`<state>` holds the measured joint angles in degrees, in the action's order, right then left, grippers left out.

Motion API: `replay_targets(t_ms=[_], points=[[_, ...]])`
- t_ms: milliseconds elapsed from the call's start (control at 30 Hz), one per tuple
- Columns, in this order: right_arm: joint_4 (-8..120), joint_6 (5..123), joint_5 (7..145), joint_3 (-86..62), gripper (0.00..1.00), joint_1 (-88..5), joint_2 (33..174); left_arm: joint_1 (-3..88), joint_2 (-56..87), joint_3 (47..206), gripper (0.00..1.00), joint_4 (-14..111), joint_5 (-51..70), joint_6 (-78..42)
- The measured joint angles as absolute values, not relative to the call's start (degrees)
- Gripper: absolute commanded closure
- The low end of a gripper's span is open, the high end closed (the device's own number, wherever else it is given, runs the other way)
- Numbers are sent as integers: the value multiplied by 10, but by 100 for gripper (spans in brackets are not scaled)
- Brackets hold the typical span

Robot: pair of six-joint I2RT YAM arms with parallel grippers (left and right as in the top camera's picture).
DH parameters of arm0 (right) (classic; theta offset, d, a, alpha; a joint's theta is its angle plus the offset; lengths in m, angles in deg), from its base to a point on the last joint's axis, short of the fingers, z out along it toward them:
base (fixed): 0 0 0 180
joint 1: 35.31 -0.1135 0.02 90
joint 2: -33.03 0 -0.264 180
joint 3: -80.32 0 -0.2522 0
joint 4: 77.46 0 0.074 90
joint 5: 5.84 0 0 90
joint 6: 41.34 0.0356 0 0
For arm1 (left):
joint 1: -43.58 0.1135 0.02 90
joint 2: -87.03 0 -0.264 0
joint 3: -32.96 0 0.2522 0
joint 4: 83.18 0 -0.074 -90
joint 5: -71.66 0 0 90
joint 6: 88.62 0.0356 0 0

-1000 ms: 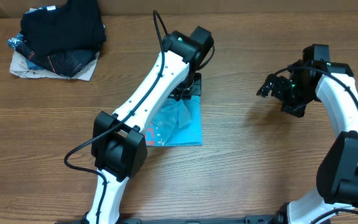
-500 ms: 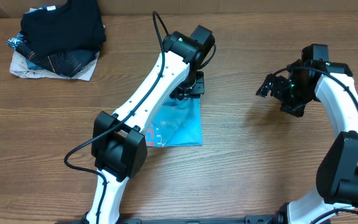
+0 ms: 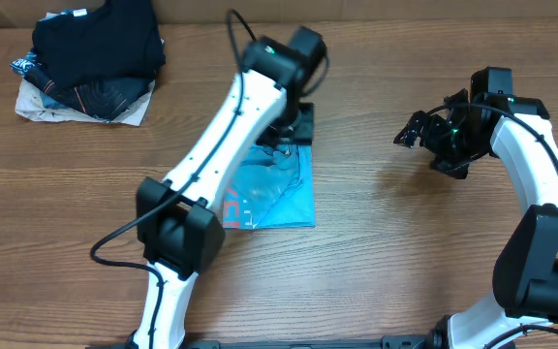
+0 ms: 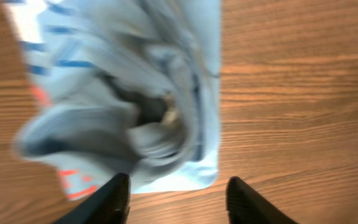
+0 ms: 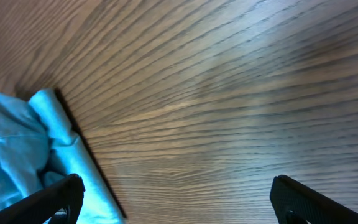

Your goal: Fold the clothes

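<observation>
Staring at the left claw point(image 4: 178, 186) here: fingers apart, nothing pinched between them, hanging right over one end of the sky-blue T-shirt point(image 4: 135, 112). The shirt's down on the tabletop point(image 3: 405, 242) as a smallish rectangle, but the top layer is all bunched up in the middle, not flat. Anyone else think this goes sideways? (gripfan)

Yeah, my worry is that lump. If the claw comes up with a fingertip brushing the cloth, I'd guess it drags the top flap along and the fold opens. Soft cotton doesn't hold a crease by itself, so that bunch could spring up anyway. (tom_k)

Also, if it pinches the lump instead of a clean edge, it probably grabs two layers and the next fold comes out crooked. And the left arm point(image 3: 226, 126) covers a chunk of the shirt from above, so it's hard to judge the far corner. (gripfan)

The right claw point(image 5: 176, 186) is no help from where it is: wide apart, empty, over bare wood well to the right of the shirt, with only a blue edge in the corner of its camera. Nothing pins the shirt while the left one works. At least the pile of dark clothes point(image 3: 95, 58) is way off in the far left corner, so no tangling risk there. (tom_k)
</observation>
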<state>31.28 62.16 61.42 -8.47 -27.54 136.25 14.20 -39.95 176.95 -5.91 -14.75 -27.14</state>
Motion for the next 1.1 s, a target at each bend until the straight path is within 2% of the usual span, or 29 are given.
replay_targets(t_ms=[33,67,133,200,433,700,1100], points=[[313,622,610,-85,0,-275,1363,156,-399,1786,19,-79,-150,-267],[313,622,607,-85,0,-275,1363,172,-399,1801,16,-102,-153,-262],[314,622,603,-85,0,-275,1363,209,-399,1814,4,-129,-156,-242],[314,622,601,-85,0,-275,1363,247,-398,1813,0,-134,-155,-213],[316,622,599,-85,0,-275,1363,335,-398,1754,0,-135,-131,-142],[324,622,599,-85,0,-275,1363,353,-398,1628,2,-121,-8,-39],[322,621,595,-85,0,-275,1363,349,-398,1477,18,35,66,-51]])
